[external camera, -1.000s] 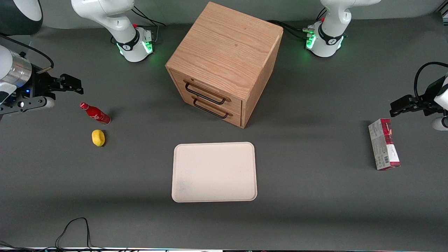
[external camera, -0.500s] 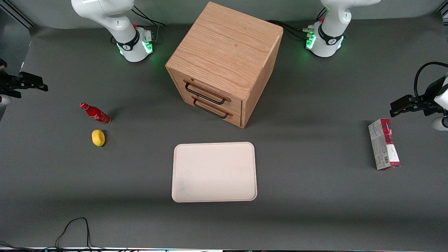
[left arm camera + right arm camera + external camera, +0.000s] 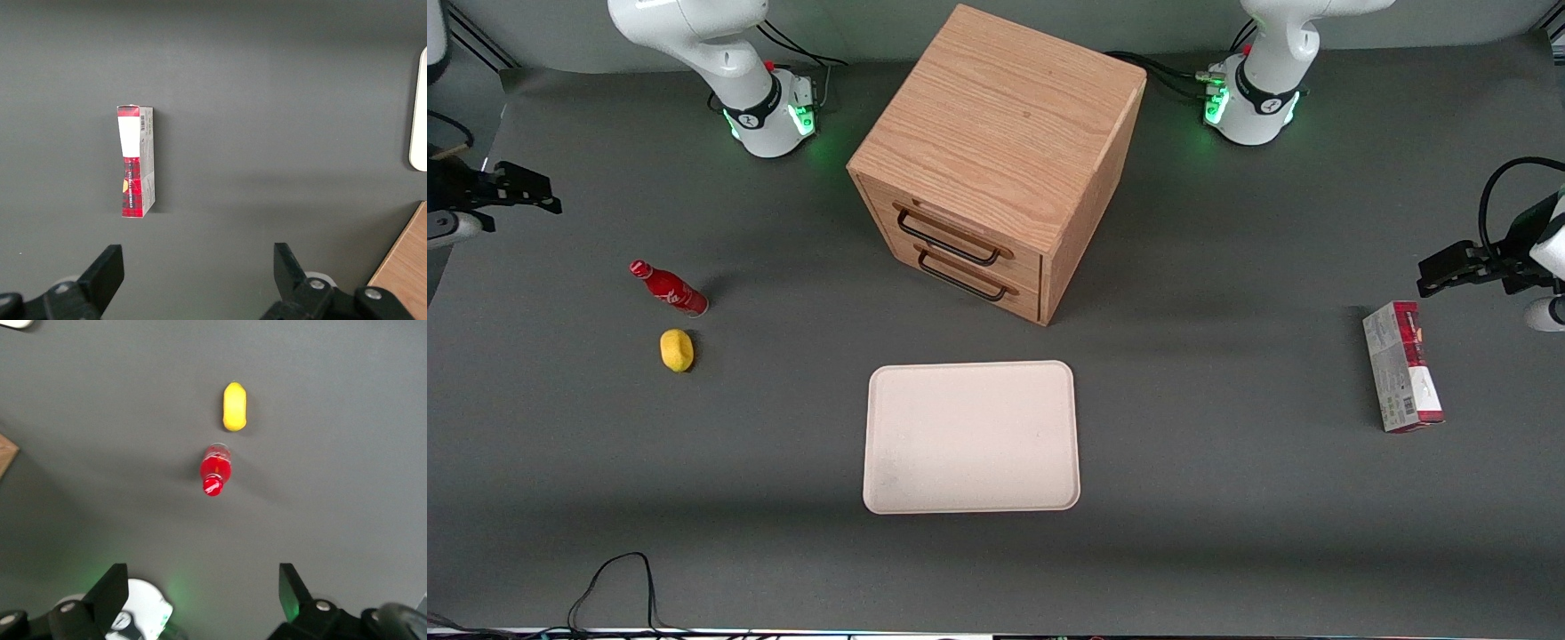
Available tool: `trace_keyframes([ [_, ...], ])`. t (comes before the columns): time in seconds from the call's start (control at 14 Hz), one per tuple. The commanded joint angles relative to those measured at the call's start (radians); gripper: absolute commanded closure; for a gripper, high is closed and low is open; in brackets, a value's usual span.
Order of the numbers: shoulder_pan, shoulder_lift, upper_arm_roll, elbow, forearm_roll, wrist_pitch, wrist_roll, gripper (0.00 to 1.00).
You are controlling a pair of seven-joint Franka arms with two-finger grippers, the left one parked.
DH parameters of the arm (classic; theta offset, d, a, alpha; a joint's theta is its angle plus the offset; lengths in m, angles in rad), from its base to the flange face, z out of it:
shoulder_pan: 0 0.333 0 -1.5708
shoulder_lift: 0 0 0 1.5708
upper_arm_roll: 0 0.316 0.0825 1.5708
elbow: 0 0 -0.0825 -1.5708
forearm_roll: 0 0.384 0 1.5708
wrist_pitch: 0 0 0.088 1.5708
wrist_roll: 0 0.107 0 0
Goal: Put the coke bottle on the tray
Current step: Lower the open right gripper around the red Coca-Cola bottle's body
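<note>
The coke bottle (image 3: 669,289) is a small red bottle with a red cap, standing on the grey table toward the working arm's end. The right wrist view looks down on its cap (image 3: 215,470). The cream tray (image 3: 971,364) lies flat in front of the drawer cabinet, nearer the front camera, with nothing on it. My gripper (image 3: 541,194) hovers over the table's working-arm end, farther from the front camera than the bottle and well apart from it. Its fingers (image 3: 110,593) stand wide open with nothing between them.
A yellow lemon-like lump (image 3: 677,349) lies beside the bottle, nearer the front camera. A wooden two-drawer cabinet (image 3: 996,160) stands mid-table. A red-and-grey carton (image 3: 1402,366) lies toward the parked arm's end. A black cable (image 3: 609,582) loops at the table's front edge.
My gripper drew back from near the bottle toward the working arm's end of the table, then shifted slightly farther from the front camera. The bottle, lump and tray have not moved.
</note>
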State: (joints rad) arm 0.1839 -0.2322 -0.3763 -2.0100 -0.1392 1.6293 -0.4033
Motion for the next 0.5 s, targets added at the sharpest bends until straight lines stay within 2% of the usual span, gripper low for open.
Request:
trace_keyframes([
  [0.0, 0.008, -0.101, -0.058, -0.208, -0.037, 0.167, 0.012, 0.00],
  [0.43, 0.008, -0.081, -0.085, -0.429, -0.037, 0.487, 0.040, 0.00],
])
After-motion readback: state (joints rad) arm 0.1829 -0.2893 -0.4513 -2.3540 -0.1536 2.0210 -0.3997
